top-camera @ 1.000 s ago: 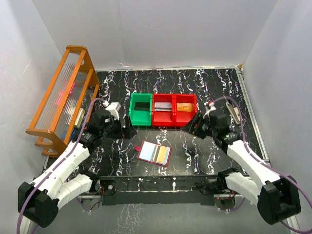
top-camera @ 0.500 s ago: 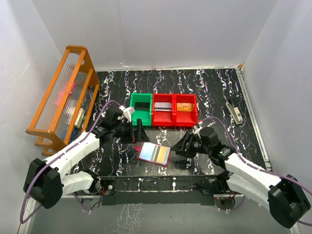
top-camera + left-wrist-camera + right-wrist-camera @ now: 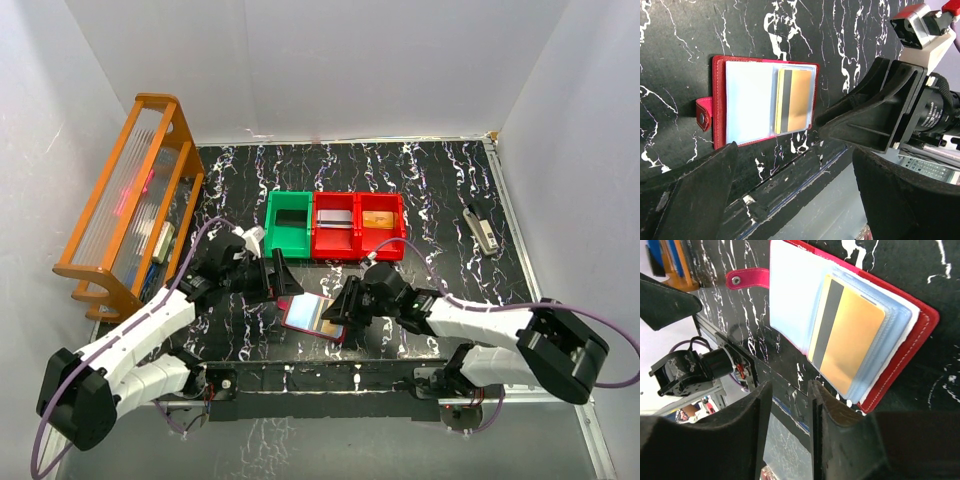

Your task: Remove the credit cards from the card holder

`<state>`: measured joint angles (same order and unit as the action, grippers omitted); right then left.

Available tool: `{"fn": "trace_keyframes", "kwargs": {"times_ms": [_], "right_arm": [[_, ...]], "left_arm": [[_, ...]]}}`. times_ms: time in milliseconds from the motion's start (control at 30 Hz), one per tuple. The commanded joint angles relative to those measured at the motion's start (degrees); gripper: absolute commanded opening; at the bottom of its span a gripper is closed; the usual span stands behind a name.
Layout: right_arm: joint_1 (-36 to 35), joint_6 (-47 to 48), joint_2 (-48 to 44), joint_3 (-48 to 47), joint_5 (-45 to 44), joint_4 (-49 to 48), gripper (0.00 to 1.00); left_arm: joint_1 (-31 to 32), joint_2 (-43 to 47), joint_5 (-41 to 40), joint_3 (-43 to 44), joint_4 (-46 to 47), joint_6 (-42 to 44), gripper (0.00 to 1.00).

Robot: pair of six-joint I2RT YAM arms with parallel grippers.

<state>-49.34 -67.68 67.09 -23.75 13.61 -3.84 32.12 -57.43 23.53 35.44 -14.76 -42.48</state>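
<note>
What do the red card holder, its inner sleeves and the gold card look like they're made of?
The card holder looks like dark-red leather or imitation: matte, stitched along its edge. The sleeves seem clear, soft plastic, pale bluish and glossy. The gold card looks like rigid plastic with a metallic sheen and a dark stripe.

Dark-red card holder, gold black-striped credit card, black white-veined table.

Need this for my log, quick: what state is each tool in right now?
Left tool: open wide, holding nothing.
Right tool: open only narrowly, holding nothing.
</note>
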Motion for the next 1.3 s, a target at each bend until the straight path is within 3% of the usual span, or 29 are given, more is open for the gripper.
{"fn": "trace_keyframes", "kwargs": {"times_ms": [0, 267, 433, 700, 833, 1000, 1267], "right_arm": [[-2.3, -1.12, 3.96, -4.71, -4.74, 0.2, 0.3], [-2.16, -1.7, -0.75, -1.71, -14.2, 7.24, 0.29], [0.26, -1.99, 1.47, 2.44, -5.2, -3.97, 0.28], [0.39, -1.01, 11.05, -0.61, -4.6, -0.33, 0.27], [0.43, -1.63, 9.5, 0.22, -7.42, 1.71, 0.26], [0.97, 2.3, 6.79, -2.1, -7.23, 5.33, 0.26], [1.0, 7.82, 3.15, -11.86, -3.99, 11.89, 0.31]], "left_arm": [[0.15, -0.34, 1.59, -1.33, 1.44, -2.15, 0.95], [0.24, -4.66, 6.2, -0.25, 2.21, 0.05, 0.92], [0.97, -7.49, 7.11, -0.4, 4.22, 0.48, 0.9], [4.35, -12.58, 6.36, 2.35, 5.87, 1.71, 0.88], [5.22, -13.97, 4.09, 1.94, 5.66, 1.68, 0.83], [5.76, -16.0, 5.19, 0.36, 8.67, 0.6, 0.69], [6.52, -15.16, 3.12, -0.16, 7.27, 1.26, 0.65]]}}
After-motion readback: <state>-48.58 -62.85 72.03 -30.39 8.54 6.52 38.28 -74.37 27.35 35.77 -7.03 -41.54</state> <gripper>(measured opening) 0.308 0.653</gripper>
